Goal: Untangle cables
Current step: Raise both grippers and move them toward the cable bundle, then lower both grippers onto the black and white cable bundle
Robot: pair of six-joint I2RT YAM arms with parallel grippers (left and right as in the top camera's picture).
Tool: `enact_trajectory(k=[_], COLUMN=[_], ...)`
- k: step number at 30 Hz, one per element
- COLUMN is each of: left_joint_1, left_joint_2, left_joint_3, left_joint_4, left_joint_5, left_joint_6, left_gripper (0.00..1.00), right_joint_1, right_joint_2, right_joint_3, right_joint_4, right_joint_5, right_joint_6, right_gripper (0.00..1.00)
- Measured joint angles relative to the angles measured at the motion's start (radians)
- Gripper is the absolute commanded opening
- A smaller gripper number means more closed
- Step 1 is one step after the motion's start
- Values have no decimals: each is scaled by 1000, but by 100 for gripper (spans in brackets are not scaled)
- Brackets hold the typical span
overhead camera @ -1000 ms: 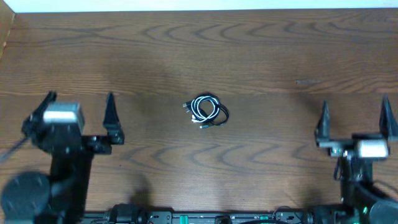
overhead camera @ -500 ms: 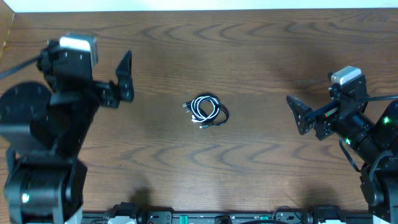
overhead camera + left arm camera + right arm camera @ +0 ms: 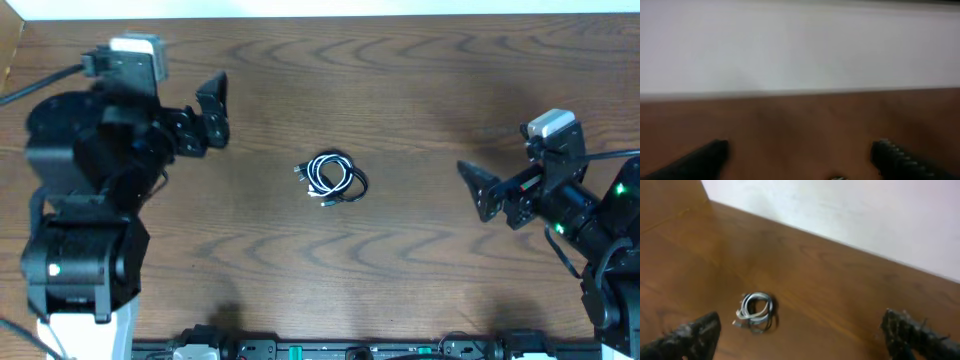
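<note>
Centre of table (image 3: 420, 70), cables (image 3: 332, 180) lie in one tight coil, no long axis. Right gripper (image 3: 480, 190) points left and back, past the far side of it; left gripper (image 3: 210, 115), approx as near, sits farther back. Both wide open, empty.

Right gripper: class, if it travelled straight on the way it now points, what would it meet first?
Probably not the cables, coiled in a bundle mid-table: the right gripper points behind them. It is also high up, so it would pass over them.
</note>
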Motion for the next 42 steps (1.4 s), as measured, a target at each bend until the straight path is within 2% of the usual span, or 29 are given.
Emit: enact_trajectory(k=[1,2,3,8,12,15,16,17,19,24,26,32,35,36,37,38,40,42], left_joint_1=[0,0,0,-2,-16,-31,-39,-46,-68,-132,-156,-211,-226,-231,-235,-239,-246,-251], left_joint_2=[8,17,26,86,153,204,224,243,290,403,447,581,637,657,675,691,721,745], left_joint_3=[0,0,0,0,0,0,0,0,-1,-2,-3,-5,-6,-6,-6,-7,-8,-8], left_joint_4=[-51,-94,-137,-336,-438,-454,-456,-457,-457,-457,-457,-449,-426,-411,-393,-375,-334,-295], left_joint_5=[9,18,24,84,108,117,119,121,123,127,135,198,214,219,221,222,226,227], left_joint_6=[-25,-48,-72,-142,-166,-173,-176,-177,-191,-198,-199,-217,-237,-243,-246,-245,-250,-255], left_gripper=[20,11,8,8,8,9,13,15,17,17,8,8,8,10,25,34,47,52], right_joint_1=[0,0,0,0,0,0,0,0,0,2,10,72,107,117,130,139,154,163], right_joint_2=[3,9,16,77,162,237,267,291,350,499,566,745,809,822,835,844,857,863], right_joint_3=[1,1,2,3,4,4,4,4,4,5,5,5,5,5,5,5,5,5], right_joint_4=[11,21,31,8,-42,-51,-51,-51,-45,-4,3,2,2,2,7,11,32,47], right_joint_5=[2,4,5,-1,-23,-32,-35,-35,-38,-72,-106,-209,-238,-244,-250,-254,-258,-258], right_joint_6=[-3,5,18,125,170,190,194,200,204,228,235,241,248,251,251,256,254,256], right_gripper=[42,16,1,1,1,10,10,10,1,1,1,2,9,15,26,32,33,33])
